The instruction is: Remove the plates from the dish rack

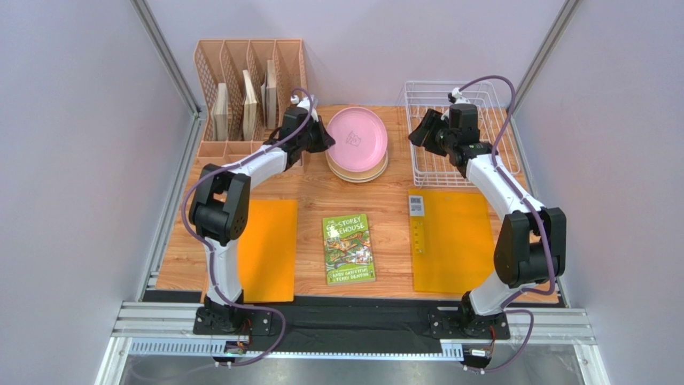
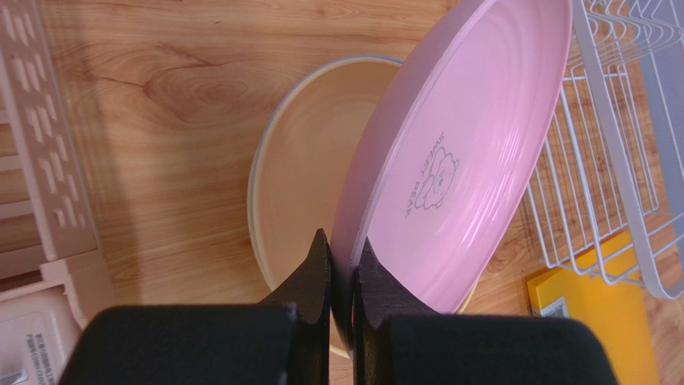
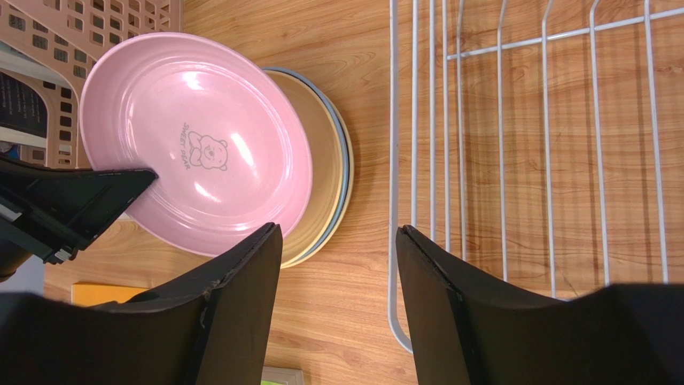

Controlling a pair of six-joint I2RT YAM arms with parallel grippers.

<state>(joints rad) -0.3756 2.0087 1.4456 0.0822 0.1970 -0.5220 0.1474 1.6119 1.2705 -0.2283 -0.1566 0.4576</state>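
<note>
My left gripper [image 2: 343,257] is shut on the rim of the pink plate [image 2: 458,152] and holds it tilted just above a stack of cream and light blue plates [image 2: 301,172]. The overhead view shows the pink plate [image 1: 356,138] over the stack [image 1: 357,172], with the left gripper [image 1: 323,141] at its left edge. The white wire dish rack [image 1: 462,136] stands at the back right and holds no plates that I can see. My right gripper [image 3: 337,257] is open and empty, above the table at the rack's left edge [image 3: 393,200]; it also shows in the overhead view [image 1: 425,132].
A pinkish-tan slotted organizer [image 1: 245,92] with books stands at the back left. A green book [image 1: 348,248] lies at the front middle between two orange mats [image 1: 265,249] [image 1: 453,241]. A small grey barcode label is on the right mat.
</note>
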